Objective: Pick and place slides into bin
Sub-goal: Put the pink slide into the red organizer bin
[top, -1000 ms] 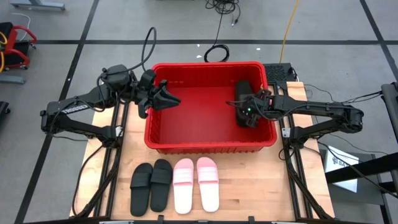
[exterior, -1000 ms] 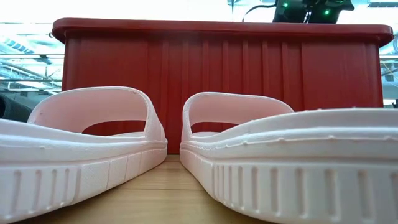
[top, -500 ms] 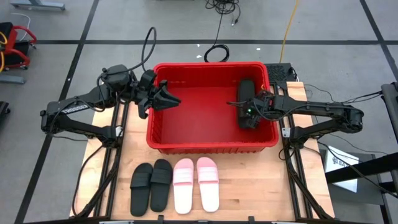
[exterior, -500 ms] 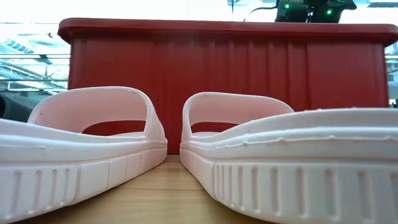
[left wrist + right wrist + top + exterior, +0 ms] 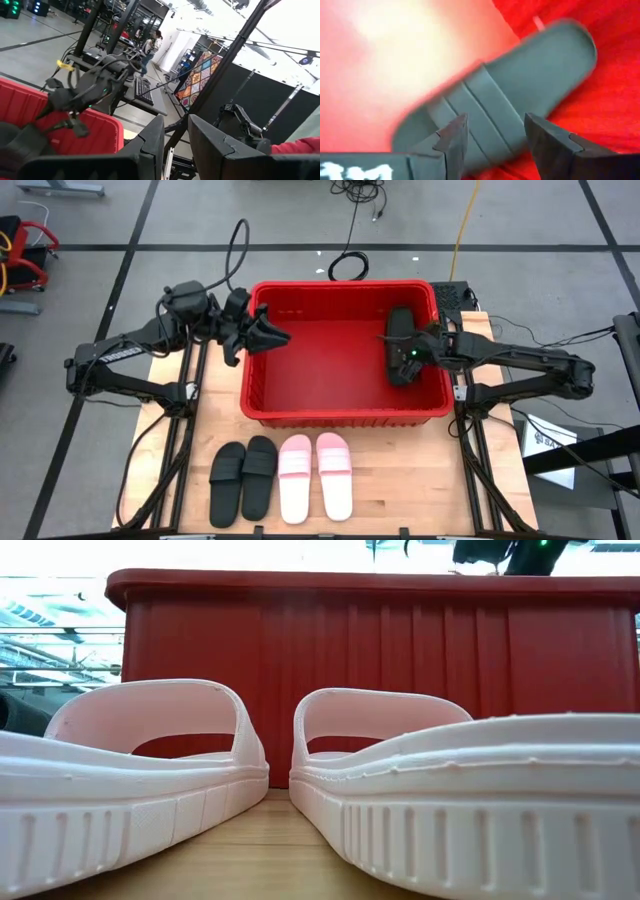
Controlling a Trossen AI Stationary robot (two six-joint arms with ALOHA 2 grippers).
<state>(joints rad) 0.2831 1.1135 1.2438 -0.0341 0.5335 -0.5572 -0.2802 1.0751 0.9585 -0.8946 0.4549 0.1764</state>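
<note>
Nearest me, two pale pink slide sandals and two matte black slide sandals lay on the wooden table. Beyond, inside the bright red slotted plastic bin, my right gripper had just spread its fingers, leaving a black slide dropped there. My left gripper waited narrow at the left rim, seemingly empty. Four remained.

Bin middle lies open between both tools; slides crowd the front.
</note>
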